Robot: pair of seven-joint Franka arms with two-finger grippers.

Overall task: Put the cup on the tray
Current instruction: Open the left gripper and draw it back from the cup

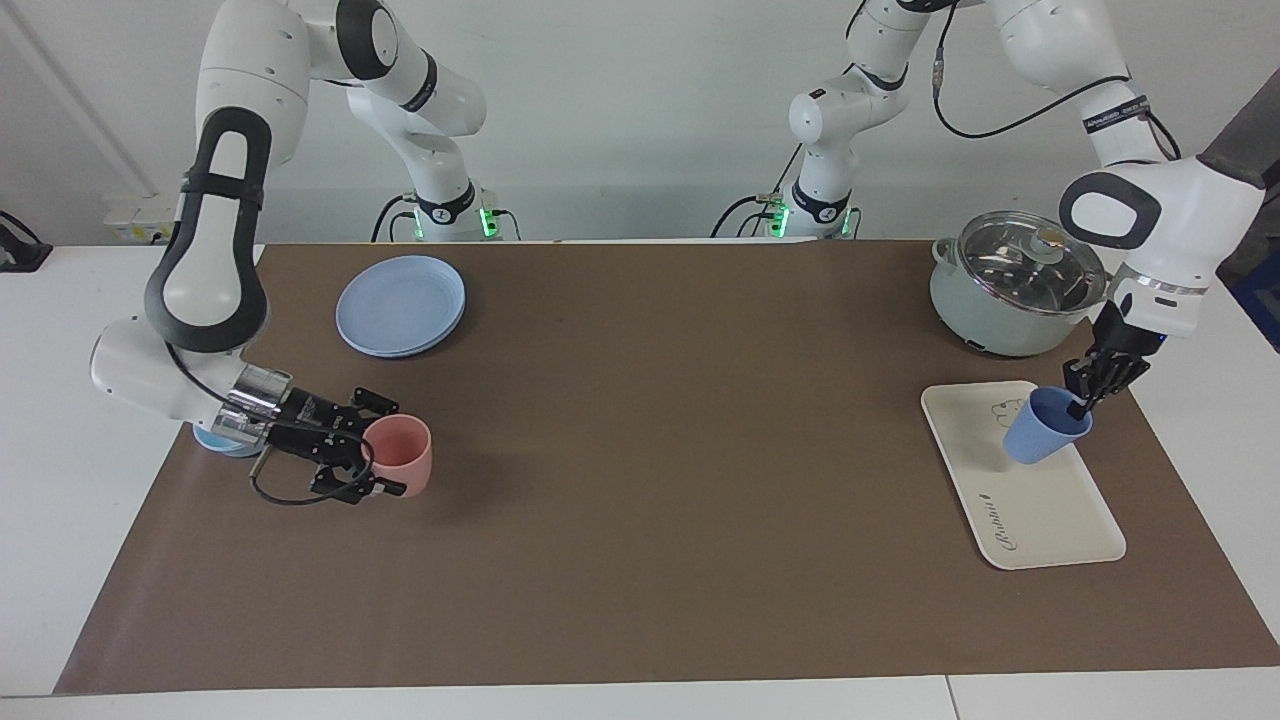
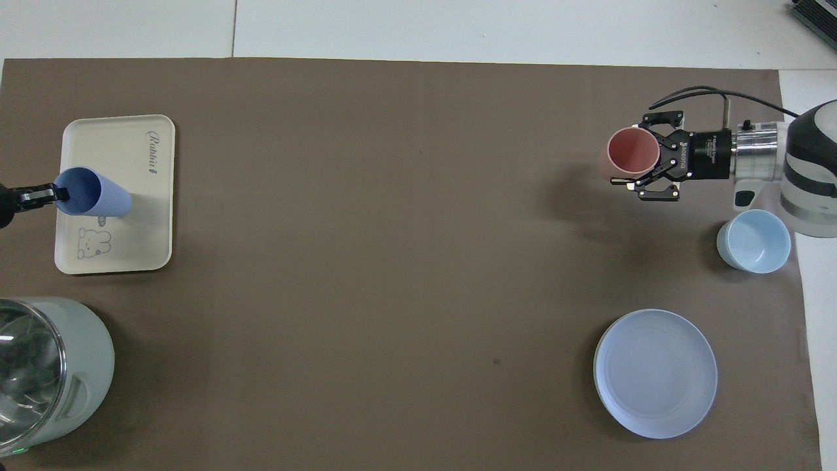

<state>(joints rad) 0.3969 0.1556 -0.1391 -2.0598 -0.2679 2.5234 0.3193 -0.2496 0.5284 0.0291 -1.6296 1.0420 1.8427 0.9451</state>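
The left gripper point(image 1: 1082, 405) pinches the tilted cup point(image 1: 1040, 428) by its rim over the tray point(image 1: 1040, 520) — seemingly touching; the right gripper point(image 1: 385, 448) clasps the pink tumbler point(image 1: 405, 452).

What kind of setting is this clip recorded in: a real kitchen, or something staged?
Most likely a staged lab bench, not a kitchen: two arms bolted at a white table under a brown mat, with sparse props, namely a cup over a tray, a pink tumbler, and a lidded pot.
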